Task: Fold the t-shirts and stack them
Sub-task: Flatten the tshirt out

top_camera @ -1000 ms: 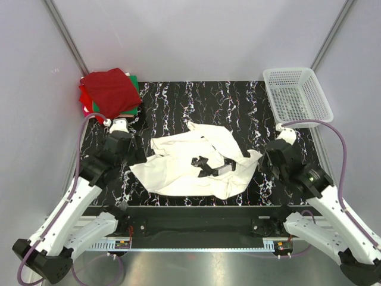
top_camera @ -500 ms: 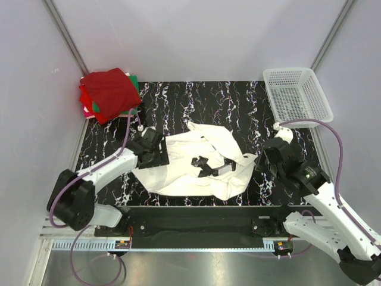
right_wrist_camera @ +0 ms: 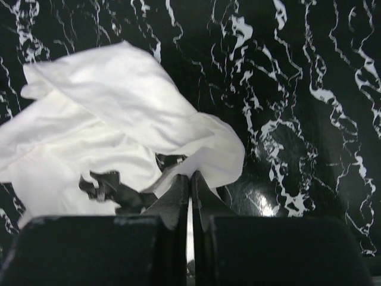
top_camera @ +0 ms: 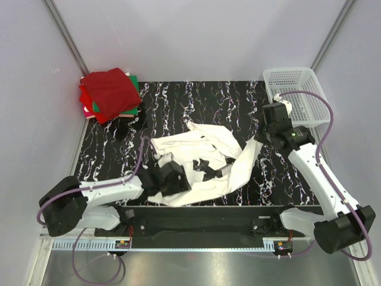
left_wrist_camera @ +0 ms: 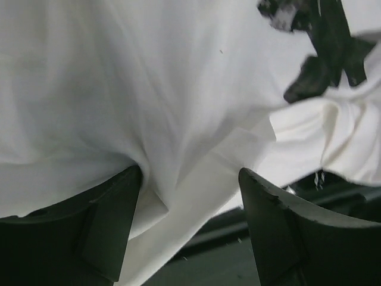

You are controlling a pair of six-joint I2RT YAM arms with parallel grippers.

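The white t-shirt (top_camera: 178,149) lies crumpled in the middle of the black marbled table. My left gripper (top_camera: 177,180) is at the shirt's near left edge. In the left wrist view the gripper (left_wrist_camera: 190,179) is open, with a fold of white cloth (left_wrist_camera: 149,77) hanging between the fingers. My right gripper (top_camera: 261,140) is shut on the shirt's right edge and holds it lifted. In the right wrist view it (right_wrist_camera: 190,176) pinches the white cloth (right_wrist_camera: 119,101). A folded stack with the dark red shirt (top_camera: 110,92) on top, then bright red and green (top_camera: 136,83), sits at the back left corner.
A white mesh basket (top_camera: 297,95) stands at the back right corner, just behind my right wrist. Metal frame posts rise at both back corners. The table's near edge runs just below my left gripper.
My left gripper has swept from the shirt's left side round to its near edge. My right gripper has moved back, pulling the shirt's right edge with it.
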